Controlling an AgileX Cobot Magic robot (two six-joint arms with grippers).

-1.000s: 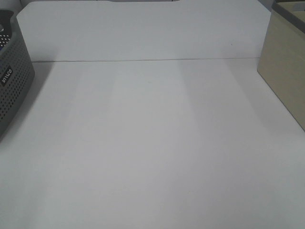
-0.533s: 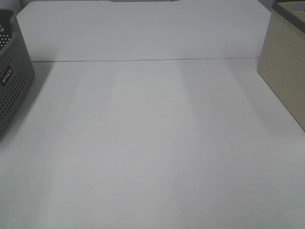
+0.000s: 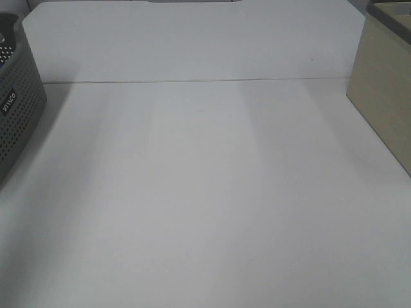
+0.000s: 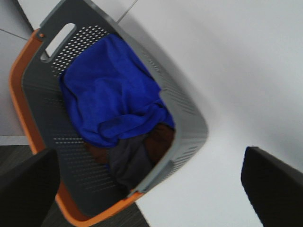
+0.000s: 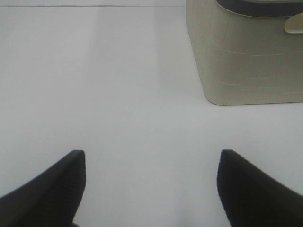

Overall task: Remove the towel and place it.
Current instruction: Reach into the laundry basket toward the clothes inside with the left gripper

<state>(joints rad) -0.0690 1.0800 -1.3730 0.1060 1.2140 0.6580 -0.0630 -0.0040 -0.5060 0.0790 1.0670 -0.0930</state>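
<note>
exterior high shows the white table (image 3: pixel 205 192) bare across its middle, with a grey basket (image 3: pixel 16 109) at its left edge and a beige bin (image 3: pixel 385 96) at its right. the left wrist view looks down into that basket, where the towel (image 4: pixel 106 94) lies crumpled on top of a brown cloth (image 4: pixel 158 138) and a grey cloth (image 4: pixel 129 163). the left gripper (image 4: pixel 151 189) hangs above it, jaws spread wide and holding nothing. the right gripper (image 5: pixel 151 189) is likewise wide and empty over bare table near the bin. to pick well, i judge the left arm should come down on the raised blue fold and pinch only blue, leaving the cloths beneath. the white lettering (image 3: pixel 9 102) on the basket's side is too blurred to read.
</note>
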